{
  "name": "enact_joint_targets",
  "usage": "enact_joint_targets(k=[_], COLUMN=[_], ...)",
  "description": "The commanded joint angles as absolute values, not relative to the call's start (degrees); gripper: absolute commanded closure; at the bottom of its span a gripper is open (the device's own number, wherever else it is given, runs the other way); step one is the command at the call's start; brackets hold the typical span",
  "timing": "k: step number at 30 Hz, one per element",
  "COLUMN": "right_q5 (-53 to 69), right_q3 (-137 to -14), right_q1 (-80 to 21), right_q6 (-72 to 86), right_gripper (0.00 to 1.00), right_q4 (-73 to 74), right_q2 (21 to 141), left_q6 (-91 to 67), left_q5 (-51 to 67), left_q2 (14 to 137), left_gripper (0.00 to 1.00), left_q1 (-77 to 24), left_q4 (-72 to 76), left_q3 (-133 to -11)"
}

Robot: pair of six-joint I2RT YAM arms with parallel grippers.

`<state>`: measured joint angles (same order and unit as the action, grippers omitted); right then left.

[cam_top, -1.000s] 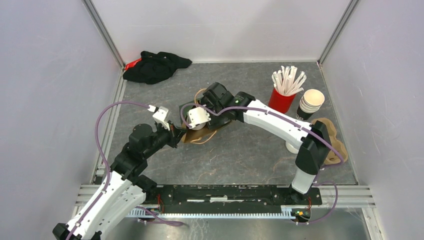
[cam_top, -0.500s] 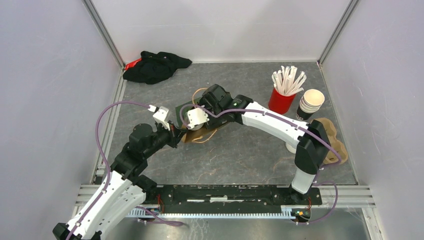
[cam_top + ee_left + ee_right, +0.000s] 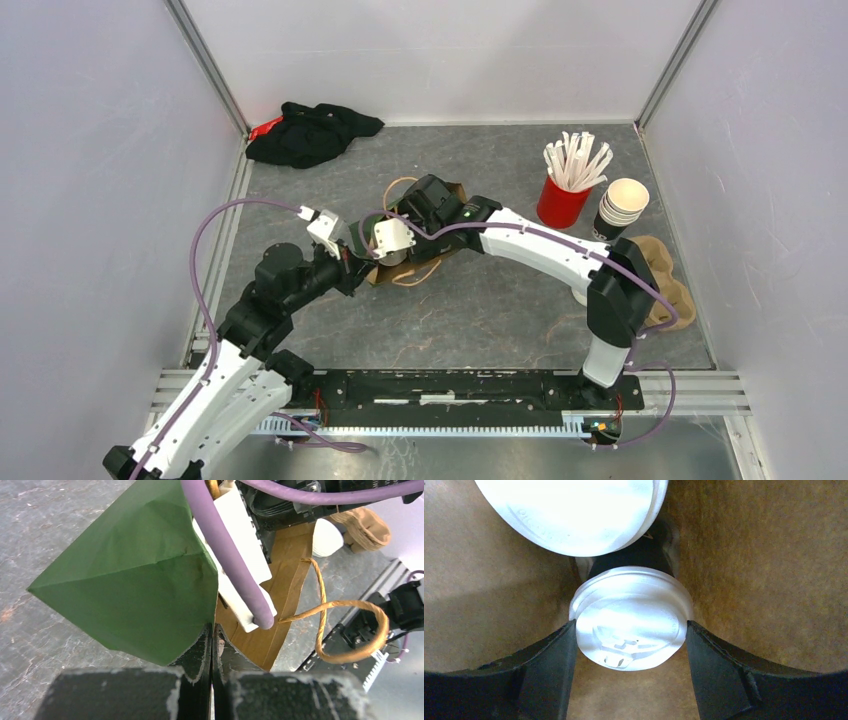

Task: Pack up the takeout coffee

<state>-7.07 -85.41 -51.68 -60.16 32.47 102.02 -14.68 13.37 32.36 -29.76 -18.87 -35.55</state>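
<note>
A paper bag (image 3: 384, 274), green outside (image 3: 135, 580) and brown inside (image 3: 287, 575), stands upright at mid table. My left gripper (image 3: 212, 630) is shut on the bag's edge and holds the mouth up. My right gripper (image 3: 630, 630) is deep inside the bag, its fingers (image 3: 549, 655) pressed against both sides of a takeout coffee's white lid (image 3: 631, 625). The dark cup body shows just behind the lid. A second takeout coffee (image 3: 569, 510) sits just beside the held one. From above, both cups are mostly hidden by the bag and the right wrist (image 3: 430, 205).
A red cup of white straws (image 3: 565, 195), a stack of lidless cups (image 3: 620, 208), a brown cardboard carrier (image 3: 668, 285) and a loose white lid (image 3: 580, 296) stand at the right. A black cloth (image 3: 310, 132) lies at the back left. The bag's twine handle (image 3: 350, 630) loops out.
My right arm has moved down a little, with the cup in its fingers. The bag shifted slightly with it. The left gripper kept its hold.
</note>
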Motion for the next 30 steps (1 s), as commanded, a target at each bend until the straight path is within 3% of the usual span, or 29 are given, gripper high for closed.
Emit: enact_joint_targets(k=[1, 14, 22, 30], right_q5=[-7.8, -6.42, -4.32, -4.23], right_q3=[-86.71, -88.29, -84.69, -85.85], right_q1=[-52.54, -56.71, -57.74, -57.25], right_q6=[-55.55, -44.34, -37.07, -38.72], right_gripper=[0.74, 0.75, 0.75, 0.74], right_q4=[34.3, 51.48, 53.07, 53.77], right_q2=[97.14, 92.51, 92.39, 99.41], left_q6=[-18.8, -25.93, -30.51, -32.04], left_q5=[20.71, 27.56, 29.51, 21.89], left_q2=[32.08, 34.54, 37.38, 43.67], left_gripper=[0.98, 0.98, 0.98, 0.98], left_q1=[-30.23, -30.5, -30.41, -28.88], left_q4=[-20.05, -22.94, -24.29, -31.26], left_q3=[-39.45, -44.32, -45.17, -49.25])
